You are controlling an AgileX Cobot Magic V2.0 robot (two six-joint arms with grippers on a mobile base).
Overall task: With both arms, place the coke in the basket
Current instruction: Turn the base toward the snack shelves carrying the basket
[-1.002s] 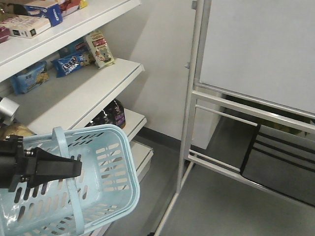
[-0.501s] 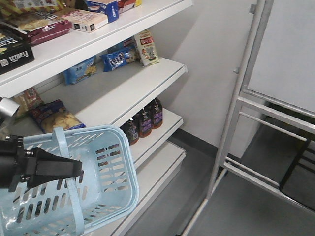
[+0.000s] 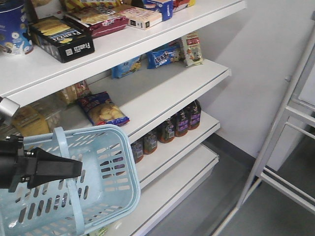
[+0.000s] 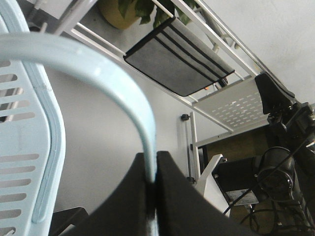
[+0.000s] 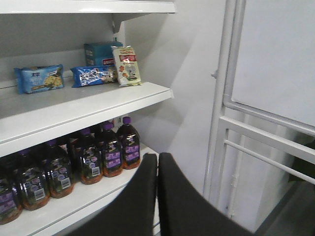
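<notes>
The light blue basket (image 3: 106, 172) hangs at the lower left of the front view, in front of the white shelves. My left gripper (image 3: 78, 168) is shut on its thin loop handle (image 4: 98, 73); in the left wrist view the handle runs down between the closed black fingers (image 4: 172, 196). My right gripper (image 5: 157, 162) is shut and empty, facing the shelf end; it is out of the front view. No coke bottle shows in any view.
White shelves (image 3: 162, 93) hold snack packs (image 3: 103, 110), boxes (image 3: 61, 37) and dark bottles with purple labels (image 3: 179, 123), also in the right wrist view (image 5: 106, 155). A white metal frame (image 3: 275, 142) stands on the right on grey floor.
The view has swung left along the shelves: the shelves fill more of the frame and the white frame has slid right. The basket stays held in the left gripper.
</notes>
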